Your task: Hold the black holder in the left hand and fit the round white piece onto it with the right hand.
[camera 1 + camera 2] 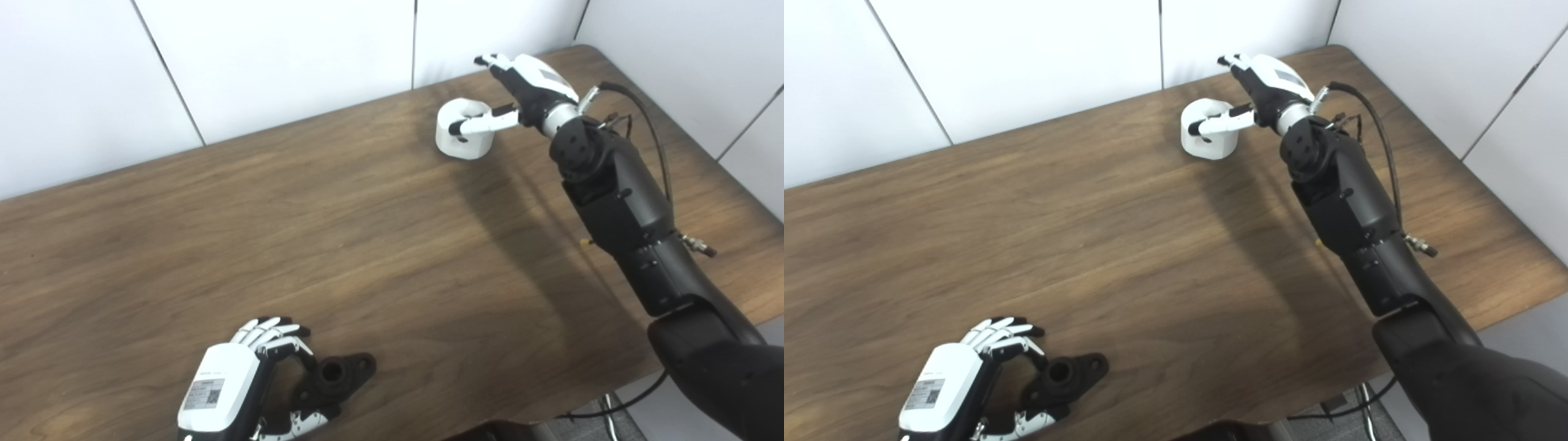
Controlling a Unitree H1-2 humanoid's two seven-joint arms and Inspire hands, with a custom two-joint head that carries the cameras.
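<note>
Left hand point(245, 383): at 7 o'clock on the wooden table point(343, 245); we saw its fingers curled around the black holder point(334, 376), which lay flat on the wood
Right hand point(520, 92): at 1 o'clock, arm stretched far out; we found one finger laid across the round white piece point(463, 130), the rest held close together, pointing away; no firm grasp that we could see
Round white piece: near the table's far edge, well apart from the holder

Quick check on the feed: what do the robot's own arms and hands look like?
Both hands, left hand and right hand, have white shells, black-and-white fingers and a grey label on the back. The right arm is glossy black, with a black cable looping along it.
</note>
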